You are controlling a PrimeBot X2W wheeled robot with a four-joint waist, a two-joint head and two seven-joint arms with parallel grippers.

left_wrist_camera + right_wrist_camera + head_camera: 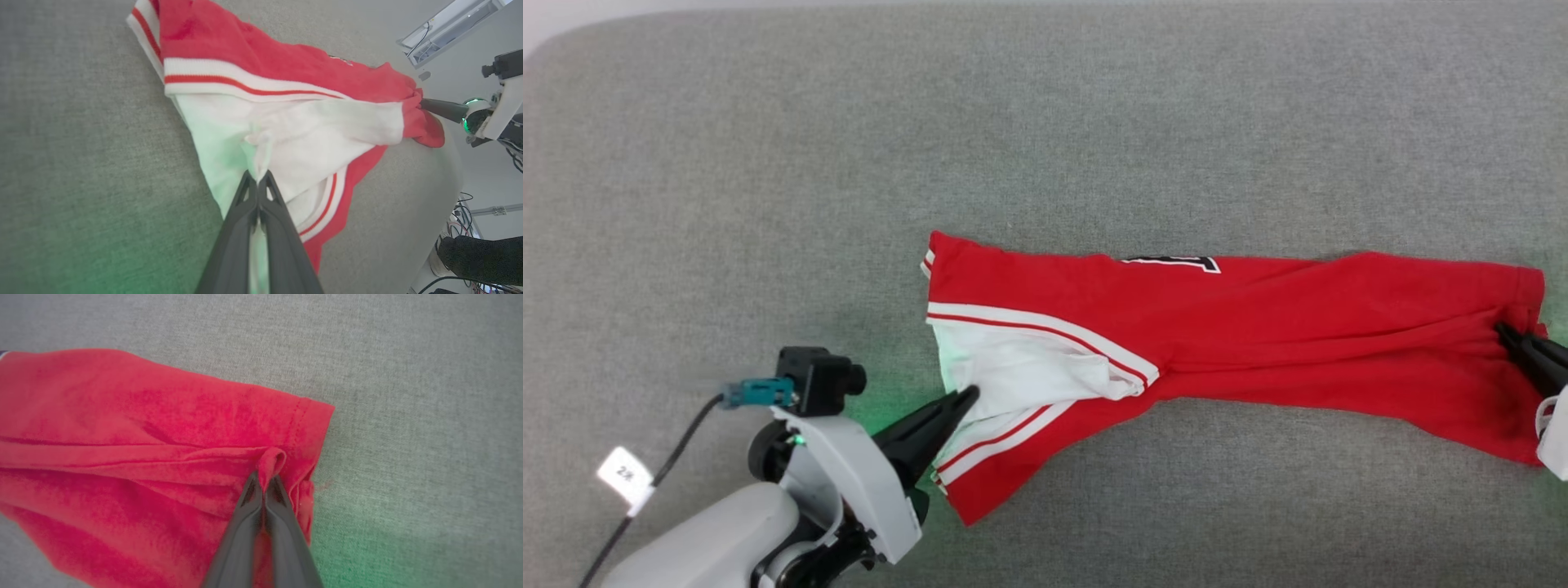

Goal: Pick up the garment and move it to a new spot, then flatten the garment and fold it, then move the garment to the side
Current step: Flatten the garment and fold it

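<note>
The garment [1241, 327], a red jersey with white panels and striped trim, lies stretched sideways across the grey surface [849, 163]. My left gripper [968, 398] is shut on a pinch of its white panel at the left end; in the left wrist view that gripper [257, 176] holds a bunched fold of the garment [286, 134]. My right gripper [1503, 331] is shut on the red hem at the right end. The right wrist view shows this gripper [264, 479] clamping a small red fold of the garment [143, 428].
The grey padded surface [408, 375] extends well beyond the jersey towards the far side and the left. In the left wrist view its rounded edge [449, 171] drops off to a floor with cables [461, 228] and the right arm's wrist [486, 118].
</note>
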